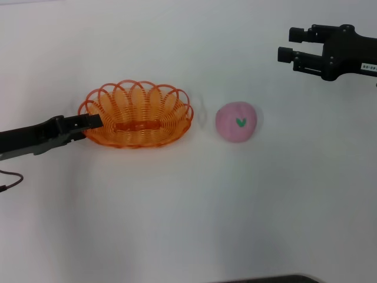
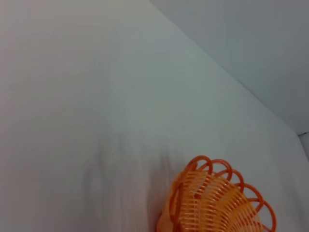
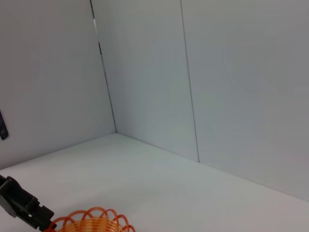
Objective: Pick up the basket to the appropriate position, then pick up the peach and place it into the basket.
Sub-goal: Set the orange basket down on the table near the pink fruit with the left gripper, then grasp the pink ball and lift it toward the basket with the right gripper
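Observation:
The orange wire basket (image 1: 136,115) stands on the white table, left of the middle. My left gripper (image 1: 89,122) reaches in from the left and its fingers are open at the basket's left rim. The basket also shows in the left wrist view (image 2: 217,203) and in the right wrist view (image 3: 94,223), where the left gripper (image 3: 24,207) touches its rim. The pale-pink peach (image 1: 235,121) with a green mark lies on the table just right of the basket, apart from it. My right gripper (image 1: 286,46) hangs open and empty at the upper right, well above and beyond the peach.
The white table (image 1: 188,224) stretches around both objects. Grey wall panels (image 3: 217,72) stand behind the table. A thin cable (image 1: 10,180) hangs at the left edge under the left arm.

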You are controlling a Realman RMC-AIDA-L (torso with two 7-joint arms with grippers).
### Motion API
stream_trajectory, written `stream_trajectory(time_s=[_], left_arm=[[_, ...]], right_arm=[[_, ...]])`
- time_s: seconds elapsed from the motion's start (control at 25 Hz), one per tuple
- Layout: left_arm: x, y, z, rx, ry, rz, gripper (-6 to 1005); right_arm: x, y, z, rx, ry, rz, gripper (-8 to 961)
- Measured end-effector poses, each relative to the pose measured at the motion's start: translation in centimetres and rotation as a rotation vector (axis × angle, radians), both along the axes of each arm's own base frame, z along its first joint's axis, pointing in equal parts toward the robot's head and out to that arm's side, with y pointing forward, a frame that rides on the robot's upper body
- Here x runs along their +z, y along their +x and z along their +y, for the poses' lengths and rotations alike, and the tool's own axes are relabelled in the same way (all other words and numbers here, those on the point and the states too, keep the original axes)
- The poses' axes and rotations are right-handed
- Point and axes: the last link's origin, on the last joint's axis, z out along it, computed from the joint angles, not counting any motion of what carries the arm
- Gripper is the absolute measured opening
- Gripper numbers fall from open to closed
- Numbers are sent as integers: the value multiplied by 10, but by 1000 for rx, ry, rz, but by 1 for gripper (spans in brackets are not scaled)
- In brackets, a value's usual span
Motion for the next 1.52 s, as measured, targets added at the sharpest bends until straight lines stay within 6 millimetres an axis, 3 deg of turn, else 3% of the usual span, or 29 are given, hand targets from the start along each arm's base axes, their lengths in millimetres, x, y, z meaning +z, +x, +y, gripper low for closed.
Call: stream_trajectory(time_s=[0.24, 0.48, 0.68, 0.88, 1.08, 1.28, 1.52], left_arm=[[12, -12, -2, 21, 14, 54, 625], [44, -35, -3, 48, 105, 119, 624], [82, -43, -2, -46, 255, 145, 622], [109, -35, -4, -295, 424, 193, 621], [107, -25, -7, -545, 428, 294, 620], [95, -8, -26, -845, 371, 299, 619], [75, -11, -38, -927, 268, 308, 622]], right_arm=[[0, 0, 0, 1, 0, 0, 569], [0, 0, 0, 1, 1, 0, 569], [1, -1, 1, -4, 1, 6, 569], [3, -3, 3, -27, 9, 48, 569], [4, -5, 4, -66, -13, 80, 570], [5, -8, 9, -124, -41, 114, 570], [8, -8, 14, -171, -73, 114, 570]])
